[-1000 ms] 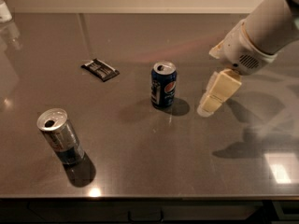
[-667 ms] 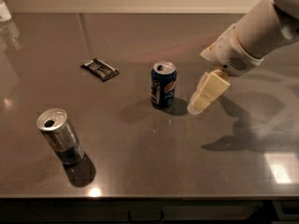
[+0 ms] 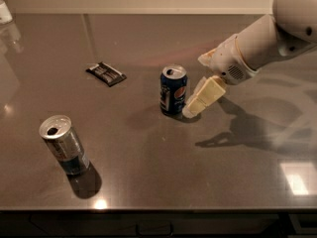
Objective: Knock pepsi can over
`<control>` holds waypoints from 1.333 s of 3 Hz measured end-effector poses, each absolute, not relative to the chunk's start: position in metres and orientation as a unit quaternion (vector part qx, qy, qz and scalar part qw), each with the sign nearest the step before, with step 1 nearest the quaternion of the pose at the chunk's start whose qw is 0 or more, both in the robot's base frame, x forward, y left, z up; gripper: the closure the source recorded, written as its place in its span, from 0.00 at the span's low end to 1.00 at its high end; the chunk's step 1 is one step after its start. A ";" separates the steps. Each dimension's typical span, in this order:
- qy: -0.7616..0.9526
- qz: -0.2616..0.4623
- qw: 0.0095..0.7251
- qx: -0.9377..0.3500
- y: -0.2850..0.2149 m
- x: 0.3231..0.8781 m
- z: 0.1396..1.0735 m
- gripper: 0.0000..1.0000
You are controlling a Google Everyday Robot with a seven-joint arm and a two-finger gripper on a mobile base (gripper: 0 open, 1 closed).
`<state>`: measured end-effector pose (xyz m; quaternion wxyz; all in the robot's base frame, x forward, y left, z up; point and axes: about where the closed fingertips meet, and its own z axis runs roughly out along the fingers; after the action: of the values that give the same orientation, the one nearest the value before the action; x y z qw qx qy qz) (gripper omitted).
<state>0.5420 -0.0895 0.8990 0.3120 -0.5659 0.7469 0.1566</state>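
The pepsi can [image 3: 173,90] is dark blue with a round red-white-blue logo and a silver top. It stands upright near the middle of the steel table [image 3: 148,172]. My gripper [image 3: 204,97] comes in from the right on a white arm [image 3: 267,38]. Its cream fingers point down and left, with the tips right beside the can's right side near its base. I cannot tell whether they touch the can.
A taller silver can with a dark blue base [image 3: 64,145] stands at the front left. A flat dark packet [image 3: 106,74] lies left of and behind the pepsi can. A white object [image 3: 4,11] sits at the far left corner. The table's front edge runs along the bottom.
My gripper has moved left toward the pepsi can, closing the gap to its right side. The can still stands upright in the same place.
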 end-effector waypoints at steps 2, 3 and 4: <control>0.731 0.210 0.357 -0.543 -0.064 0.565 0.888 0.00; 0.725 0.232 0.372 -0.531 -0.054 0.573 0.885 0.18; 0.719 0.255 0.380 -0.523 -0.045 0.575 0.885 0.41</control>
<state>0.5747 -0.0448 0.8853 0.3804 -0.5229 0.7190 0.2546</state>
